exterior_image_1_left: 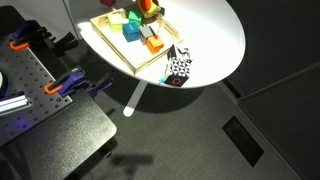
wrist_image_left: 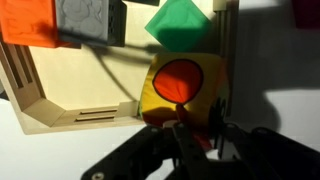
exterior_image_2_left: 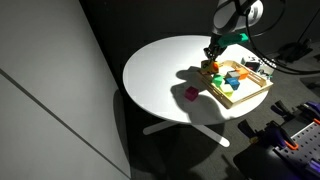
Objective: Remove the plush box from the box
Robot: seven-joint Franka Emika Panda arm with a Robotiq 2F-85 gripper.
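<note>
The plush box (wrist_image_left: 180, 85) is a yellow soft cube with an orange-red round patch. It fills the middle of the wrist view, at a corner of the box (wrist_image_left: 50, 105), the pale wooden tray. My gripper (wrist_image_left: 197, 128) has its two fingers closed on the plush box's near edge, with fabric pinched between them. In an exterior view, the gripper (exterior_image_2_left: 212, 56) stands over the tray's (exterior_image_2_left: 250, 99) far-left corner, with the plush box (exterior_image_2_left: 206, 68) under it. In an exterior view the gripper (exterior_image_1_left: 149, 8) is over the tray (exterior_image_1_left: 110, 50) at the top edge.
A green block (wrist_image_left: 180, 22), a flat-orange block (wrist_image_left: 28, 22) and a grey block (wrist_image_left: 88, 14) lie in the tray. A black-and-white patterned cube (exterior_image_1_left: 178, 68) lies next to the tray. A small magenta object (exterior_image_2_left: 188, 93) sits on the white round table (exterior_image_2_left: 165, 70).
</note>
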